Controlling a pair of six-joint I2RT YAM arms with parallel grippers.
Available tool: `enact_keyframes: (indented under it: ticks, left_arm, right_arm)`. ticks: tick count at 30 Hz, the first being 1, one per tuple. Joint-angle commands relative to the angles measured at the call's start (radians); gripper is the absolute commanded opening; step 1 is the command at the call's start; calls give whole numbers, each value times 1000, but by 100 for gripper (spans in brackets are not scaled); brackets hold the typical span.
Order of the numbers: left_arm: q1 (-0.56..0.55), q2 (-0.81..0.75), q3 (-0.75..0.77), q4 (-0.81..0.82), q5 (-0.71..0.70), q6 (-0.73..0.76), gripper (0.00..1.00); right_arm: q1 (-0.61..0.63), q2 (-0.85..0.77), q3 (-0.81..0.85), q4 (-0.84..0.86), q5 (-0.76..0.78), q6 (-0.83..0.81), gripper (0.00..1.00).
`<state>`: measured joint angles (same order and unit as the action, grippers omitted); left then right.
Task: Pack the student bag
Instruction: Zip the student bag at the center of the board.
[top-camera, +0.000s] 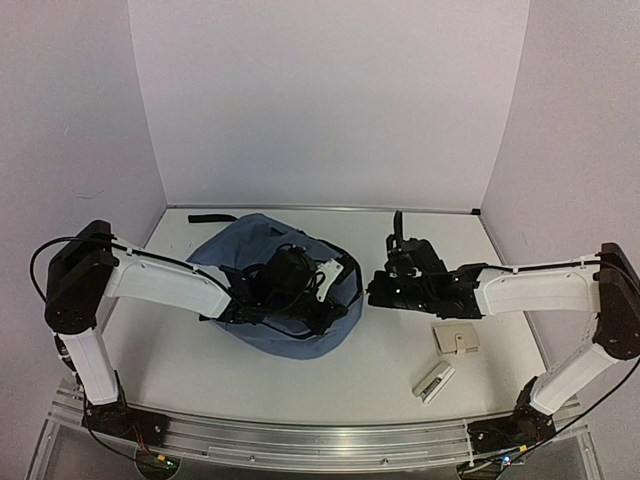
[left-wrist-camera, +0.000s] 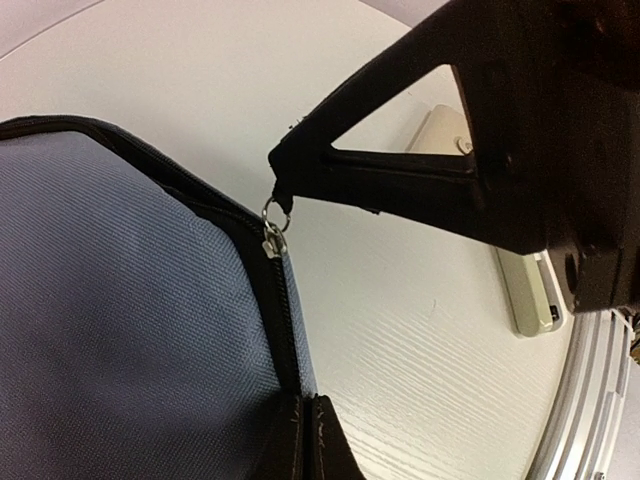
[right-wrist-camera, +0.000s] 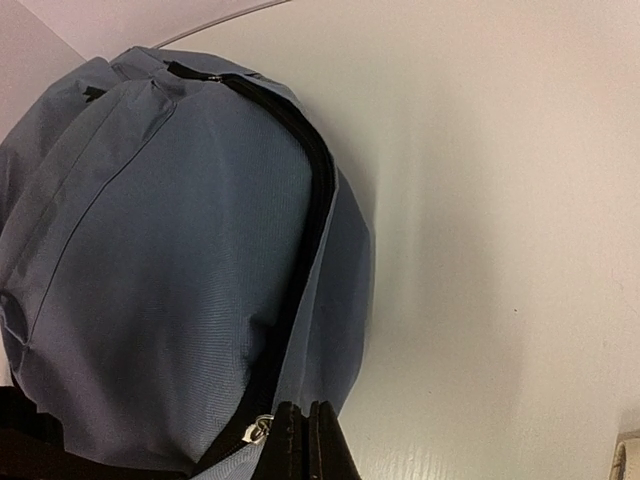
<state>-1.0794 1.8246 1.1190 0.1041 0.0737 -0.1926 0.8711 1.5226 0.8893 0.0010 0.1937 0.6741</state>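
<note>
The dusty-blue student bag (top-camera: 262, 262) lies on the white table, left of centre, with its black zipper running along the right edge. My left gripper (top-camera: 343, 298) reaches over the bag. In the left wrist view it (left-wrist-camera: 305, 440) is shut on the bag's zipper edge (left-wrist-camera: 285, 330). My right gripper (top-camera: 370, 290) is at the bag's right edge. In the left wrist view its black tip (left-wrist-camera: 285, 170) pinches the silver zipper pull (left-wrist-camera: 274, 232). In the right wrist view its shut fingers (right-wrist-camera: 305, 440) sit beside that pull (right-wrist-camera: 260, 430), with the bag (right-wrist-camera: 170, 250) filling the left.
A tan flat pouch (top-camera: 456, 340) and a small white and green item (top-camera: 434, 382) lie on the table at the front right, under the right arm. A black strap (top-camera: 210, 218) lies behind the bag. Grey walls stand at the back and both sides.
</note>
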Motion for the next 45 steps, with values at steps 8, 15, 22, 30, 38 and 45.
enact_keyframes:
  ticks: [8,15,22,30,38,45]
  left_arm:
    - [-48,-117,-111,-230,127,-77,0]
    - [-66,-193,-184,-319,154,-116,0]
    - [-70,-285,-250,-393,190,-165,0]
    - [-74,-404,-331,-459,208,-237,0]
    - [-76,-488,-337,-444,148,-278,11]
    - [-76,-423,-175,-381,1,-253,57]
  right_arm:
    - [-25,38,68,59,133,-38,0]
    - [-26,99,105,96,128,-50,0]
    - [-27,180,170,130,102,-67,0]
    - [-32,288,264,167,29,-103,0]
    - [-33,302,278,197,-96,-126,0]
    - [-30,263,232,201,-152,-142,0]
